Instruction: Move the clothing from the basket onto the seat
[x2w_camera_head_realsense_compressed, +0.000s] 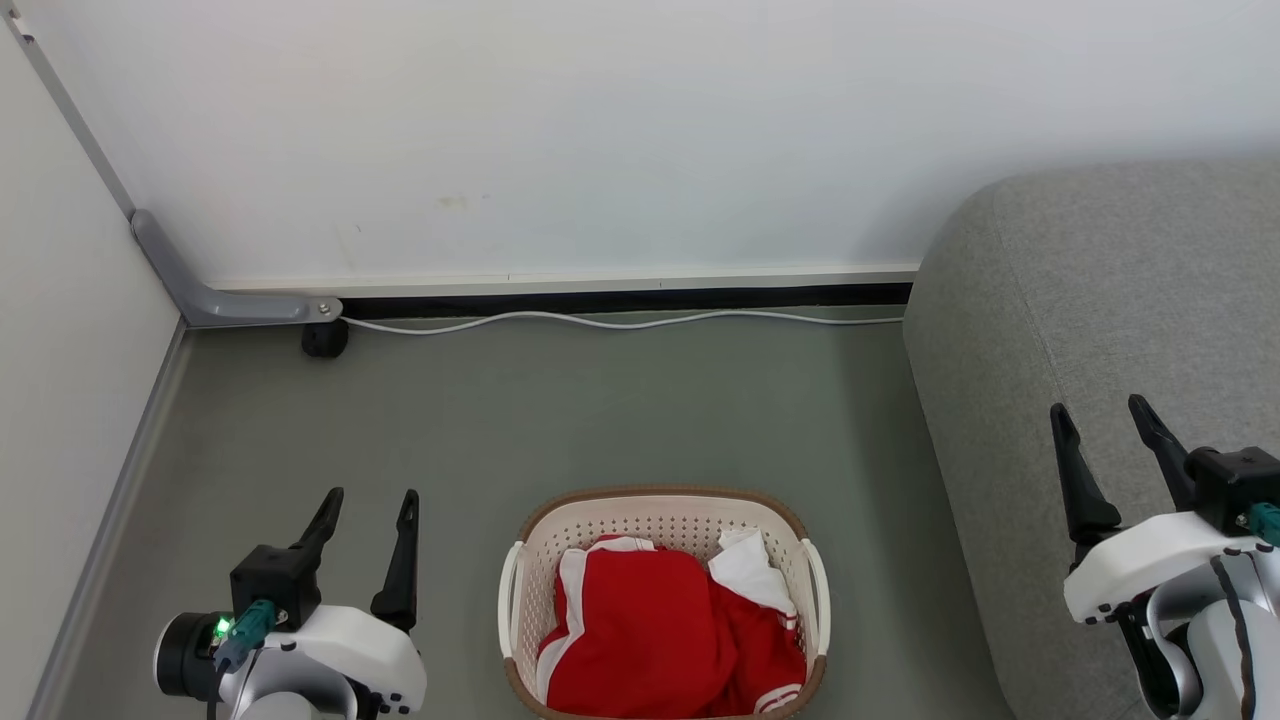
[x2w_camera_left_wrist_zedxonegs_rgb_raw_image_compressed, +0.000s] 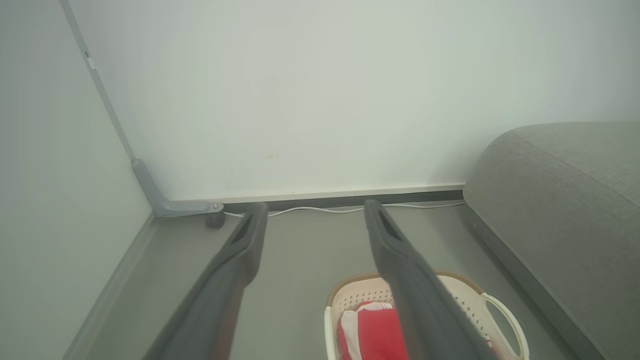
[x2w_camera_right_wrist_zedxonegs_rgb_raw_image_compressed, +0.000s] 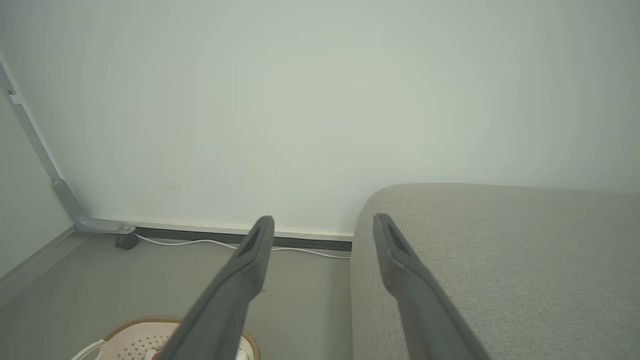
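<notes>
A heap of crumpled clothing lies inside the basket at 6 o'clock in the head view. It is bright red soft fabric with a white band down its 9 o'clock edge, a white panel bunched up toward 1 o'clock, and a red-and-white striped hem at 5 o'clock. The pile covers the basket's floor and sits below the rim. The basket is oval and cream-white, with perforated walls, a brown rim and a white handle on each side. It stands on the grey-green floor.

The seat, upholstered in grey fabric with a rounded corner, takes up the 3 o'clock side of the head view, near the basket but apart from it, and nothing lies on the part in view.

The left gripper hangs at 8 o'clock beside the basket, its two dark fingers spread apart with nothing between them. The right gripper hangs at 4 o'clock in front of the seat, likewise spread and holding nothing.

In the left wrist view the red fabric shows at 5 o'clock, partly behind one finger. In the right wrist view the basket's rim shows at 7 o'clock.

A white cable runs along the foot of the pale wall at 12 o'clock, past a small black caster under a grey bracket at 10 o'clock.
</notes>
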